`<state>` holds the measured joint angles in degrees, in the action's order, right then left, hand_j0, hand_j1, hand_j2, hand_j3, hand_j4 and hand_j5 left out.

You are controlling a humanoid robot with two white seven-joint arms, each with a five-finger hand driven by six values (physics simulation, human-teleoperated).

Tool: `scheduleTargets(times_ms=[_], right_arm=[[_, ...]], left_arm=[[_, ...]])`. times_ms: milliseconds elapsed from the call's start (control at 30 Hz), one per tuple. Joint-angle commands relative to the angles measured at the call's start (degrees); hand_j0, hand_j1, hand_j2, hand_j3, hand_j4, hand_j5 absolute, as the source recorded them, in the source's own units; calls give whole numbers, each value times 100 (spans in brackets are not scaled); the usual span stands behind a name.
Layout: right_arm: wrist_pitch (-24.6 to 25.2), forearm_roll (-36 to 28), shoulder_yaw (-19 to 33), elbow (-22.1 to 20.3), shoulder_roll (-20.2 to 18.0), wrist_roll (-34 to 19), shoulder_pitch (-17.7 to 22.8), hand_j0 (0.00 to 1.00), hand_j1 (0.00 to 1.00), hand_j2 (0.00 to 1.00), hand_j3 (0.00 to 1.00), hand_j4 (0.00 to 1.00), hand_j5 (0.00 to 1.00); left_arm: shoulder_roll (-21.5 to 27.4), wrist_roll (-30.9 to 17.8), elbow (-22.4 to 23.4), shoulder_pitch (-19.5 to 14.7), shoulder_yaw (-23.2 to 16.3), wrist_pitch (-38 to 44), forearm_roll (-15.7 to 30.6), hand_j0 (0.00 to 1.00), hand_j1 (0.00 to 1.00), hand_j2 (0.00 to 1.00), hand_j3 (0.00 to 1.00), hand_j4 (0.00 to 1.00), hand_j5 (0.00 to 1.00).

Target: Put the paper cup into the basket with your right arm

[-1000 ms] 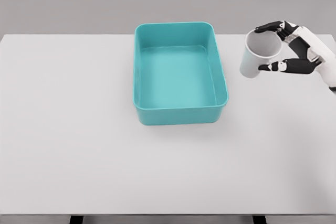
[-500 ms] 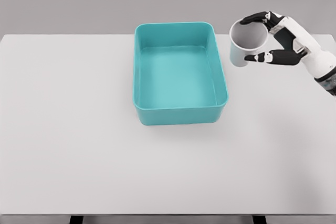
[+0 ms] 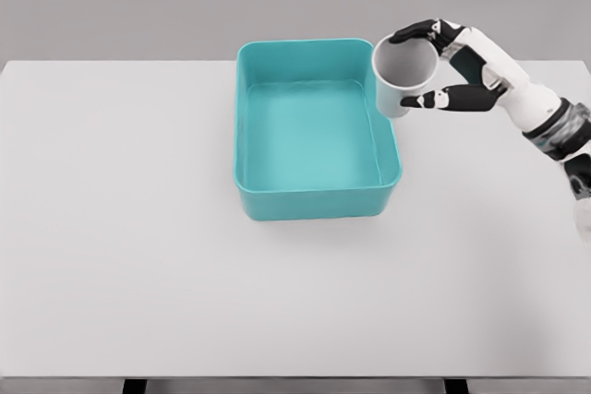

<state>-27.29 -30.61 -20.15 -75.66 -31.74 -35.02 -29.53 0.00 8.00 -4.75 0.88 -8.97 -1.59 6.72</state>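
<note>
A white paper cup point(image 3: 400, 74) hangs in the air over the right rim of the teal basket point(image 3: 314, 198), its open mouth facing me. My right hand point(image 3: 427, 65) is shut on it, black fingers curled over the top edge and the thumb under the side. The arm reaches in from the right edge. The basket is a rectangular tub on the white table point(image 3: 138, 256), nothing showing inside it. My left arm does not show.
Nothing else stands on the table. Its front edge runs along the bottom of the view, with a plain grey wall behind the far edge.
My right hand has carried the cup leftward and slightly up, from well right of the basket to above its right rim. The basket has stayed put.
</note>
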Motion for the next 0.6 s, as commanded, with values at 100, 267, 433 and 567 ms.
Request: scheduleTargets(times_ms=[100,267,433,567], right_arm=[[30,2,-138,-1,71,2,-88,71,71,71,71,71,71],[30,37,-243,17,159,2,-149,71,71,71,71,71,71],[39,143,-296,43,317,2,-193,71,71,71,71,71,71],[109,292,-367,61,475,2,-211,71,71,71,71,71,71]], left_arm=[[0,-1,0,0,0,0,-4,100,100,100,100,100,100],[0,-1,0,0,0,0,-4,100,100,100,100,100,100],[0,-1,0,0,0,0,-4,100,100,100,100,100,100],[0,-1,0,0,0,0,-4,100,100,100,100,100,100]])
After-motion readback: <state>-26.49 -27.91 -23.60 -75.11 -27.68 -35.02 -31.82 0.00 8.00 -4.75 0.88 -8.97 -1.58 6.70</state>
